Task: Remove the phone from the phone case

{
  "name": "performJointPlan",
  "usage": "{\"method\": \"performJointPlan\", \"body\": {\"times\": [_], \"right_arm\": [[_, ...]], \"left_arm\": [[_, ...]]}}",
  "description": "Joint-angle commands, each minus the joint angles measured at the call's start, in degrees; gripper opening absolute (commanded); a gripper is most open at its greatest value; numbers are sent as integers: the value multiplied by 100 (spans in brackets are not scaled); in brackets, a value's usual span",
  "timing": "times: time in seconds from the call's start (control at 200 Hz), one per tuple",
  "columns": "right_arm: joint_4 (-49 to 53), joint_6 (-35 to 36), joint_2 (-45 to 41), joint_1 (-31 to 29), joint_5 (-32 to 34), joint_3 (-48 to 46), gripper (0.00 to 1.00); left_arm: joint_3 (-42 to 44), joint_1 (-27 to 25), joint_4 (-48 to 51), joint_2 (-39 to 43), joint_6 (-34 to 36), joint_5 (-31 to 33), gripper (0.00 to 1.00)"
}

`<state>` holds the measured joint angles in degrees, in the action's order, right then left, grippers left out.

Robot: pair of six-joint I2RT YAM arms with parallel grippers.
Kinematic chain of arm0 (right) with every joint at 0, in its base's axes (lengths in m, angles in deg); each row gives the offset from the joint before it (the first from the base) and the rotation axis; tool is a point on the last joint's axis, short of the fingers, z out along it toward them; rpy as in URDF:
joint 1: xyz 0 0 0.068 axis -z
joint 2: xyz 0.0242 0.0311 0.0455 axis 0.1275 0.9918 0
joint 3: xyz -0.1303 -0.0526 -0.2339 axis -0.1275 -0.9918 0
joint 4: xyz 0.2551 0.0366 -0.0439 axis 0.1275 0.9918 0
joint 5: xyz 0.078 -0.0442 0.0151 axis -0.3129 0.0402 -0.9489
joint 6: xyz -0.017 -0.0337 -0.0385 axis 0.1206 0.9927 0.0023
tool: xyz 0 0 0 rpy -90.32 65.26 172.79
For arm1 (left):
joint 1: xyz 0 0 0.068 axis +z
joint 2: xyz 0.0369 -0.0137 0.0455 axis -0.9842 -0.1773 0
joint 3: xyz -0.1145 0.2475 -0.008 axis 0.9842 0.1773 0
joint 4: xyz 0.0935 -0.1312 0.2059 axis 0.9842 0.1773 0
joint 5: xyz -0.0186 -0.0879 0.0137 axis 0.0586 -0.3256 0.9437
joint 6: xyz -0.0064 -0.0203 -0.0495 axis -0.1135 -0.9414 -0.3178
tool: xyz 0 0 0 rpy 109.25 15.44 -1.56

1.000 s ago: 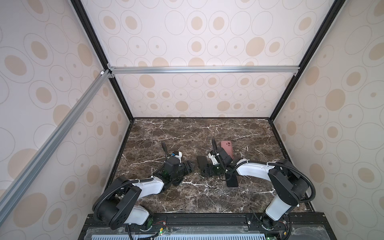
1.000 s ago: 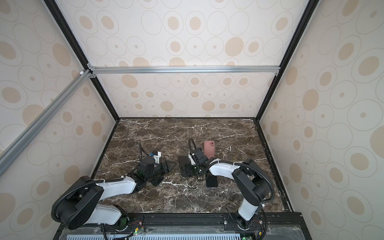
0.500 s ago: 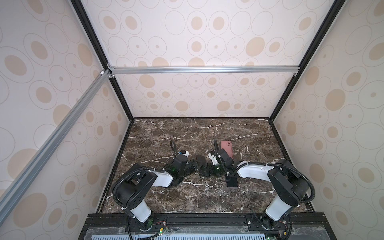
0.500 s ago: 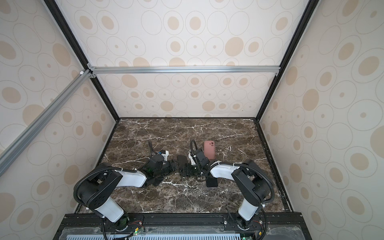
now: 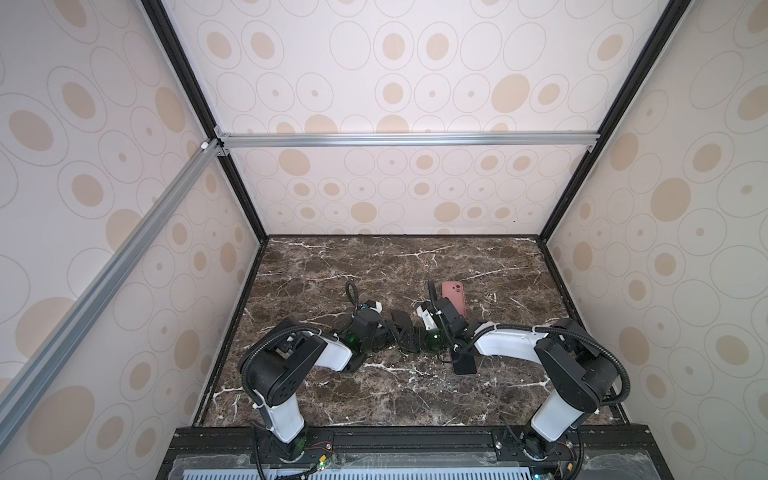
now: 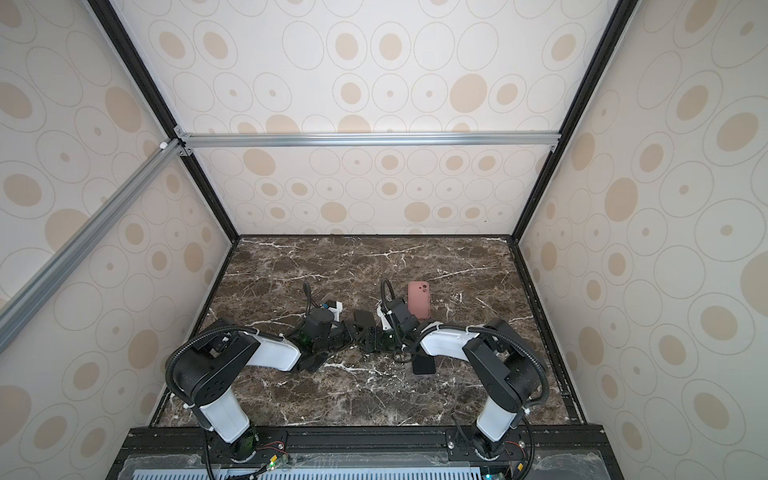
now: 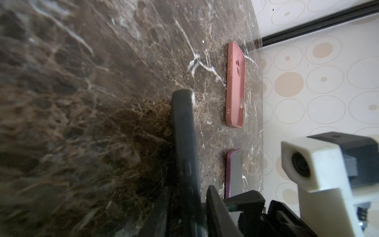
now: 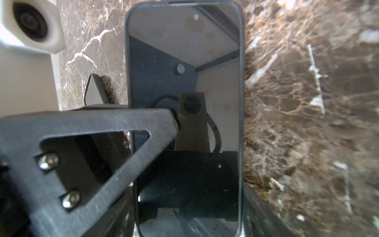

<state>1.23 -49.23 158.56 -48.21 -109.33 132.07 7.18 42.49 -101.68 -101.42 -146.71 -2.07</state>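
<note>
You were working in a lab-style robot test cell: circle-patterned panels [image 5: 395,83] closed it on three sides, black posts [image 5: 232,183] and an aluminium bar [image 5: 407,139] framed it, and a left arm [image 5: 328,359] and right arm [image 5: 507,347] rose from a black rail [image 5: 415,440] at the front of the marble-look bench [image 5: 374,266].
</note>
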Motion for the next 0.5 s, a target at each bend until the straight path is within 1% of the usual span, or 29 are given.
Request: {"method": "performJointPlan", "body": {"times": [0.0,0.12,0.17,0.255,0.295,0.39,0.495], "right_arm": [[438,-138,285,-77,32,-199,60],[465,-134,270,-77,42,-188,63],[460,-117,236,-77,46,-194,65],[497,-57,114,-77,76,-175,71],[524,-5,25,-77,83,-164,76],[598,125,-369,-74,188,-161,85],[727,394,-1104,-72,441,-210,90]], "left_arm": [[-132,-93,-203,-95,-85,-57,23],[-163,-97,-184,-79,0,-61,17],[-187,-100,-166,-62,41,-74,13],[-243,-102,-55,9,149,-67,9],[-274,-101,19,65,222,-40,7],[-381,-97,265,238,434,11,0],[-579,-97,760,596,826,151,0]]}}
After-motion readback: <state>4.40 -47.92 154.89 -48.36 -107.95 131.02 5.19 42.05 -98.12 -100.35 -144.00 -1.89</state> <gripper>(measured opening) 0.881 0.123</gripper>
